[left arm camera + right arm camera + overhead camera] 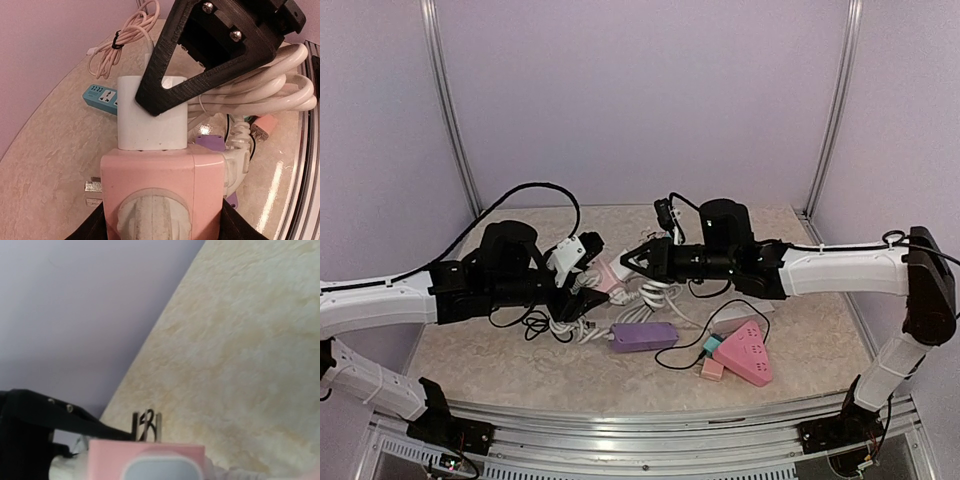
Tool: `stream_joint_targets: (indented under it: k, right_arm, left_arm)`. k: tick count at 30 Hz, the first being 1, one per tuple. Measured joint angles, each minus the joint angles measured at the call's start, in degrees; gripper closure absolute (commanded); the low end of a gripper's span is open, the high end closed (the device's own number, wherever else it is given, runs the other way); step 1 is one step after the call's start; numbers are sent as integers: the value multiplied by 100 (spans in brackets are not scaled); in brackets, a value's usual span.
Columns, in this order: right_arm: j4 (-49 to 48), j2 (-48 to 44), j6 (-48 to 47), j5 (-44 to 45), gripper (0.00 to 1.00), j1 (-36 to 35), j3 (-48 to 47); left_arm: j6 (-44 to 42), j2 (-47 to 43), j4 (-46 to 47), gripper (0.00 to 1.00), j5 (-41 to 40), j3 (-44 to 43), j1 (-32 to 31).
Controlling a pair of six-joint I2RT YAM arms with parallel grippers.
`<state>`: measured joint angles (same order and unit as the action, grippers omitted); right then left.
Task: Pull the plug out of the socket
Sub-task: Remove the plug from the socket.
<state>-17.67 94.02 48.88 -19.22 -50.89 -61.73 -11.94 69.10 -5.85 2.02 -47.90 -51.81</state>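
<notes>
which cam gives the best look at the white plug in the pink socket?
Left wrist. The white plug fills mid-frame, seated in the pink socket block, with the right gripper against it. Top external shows only a small white patch between the grippers. In the right wrist view I can't make the plug out; just the pink block.

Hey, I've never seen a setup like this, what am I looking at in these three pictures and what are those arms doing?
These are two robot arms bolted to a table. The overhead picture shows both from above and behind; the other two come from cameras on each wrist. The left gripper holds a pink socket block with a white plug seated in it. The right gripper reaches in from the other side; its black finger lies over the plug, though whether it has closed is unclear. On the table also lie a purple power strip, a pink triangular one and coiled white cable.
</notes>
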Motion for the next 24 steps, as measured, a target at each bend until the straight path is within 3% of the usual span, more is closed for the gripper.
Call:
stream_joint_targets:
  k: [9, 24]
  right_arm:
    - [758, -258, -151, 588, 100, -177, -269]
    - [181, -964, 382, 535, 100, -190, 590]
  left_arm:
    - [17, 85, -284, 94, 72, -299, 11]
    - [103, -42, -81, 95, 380, -297, -208]
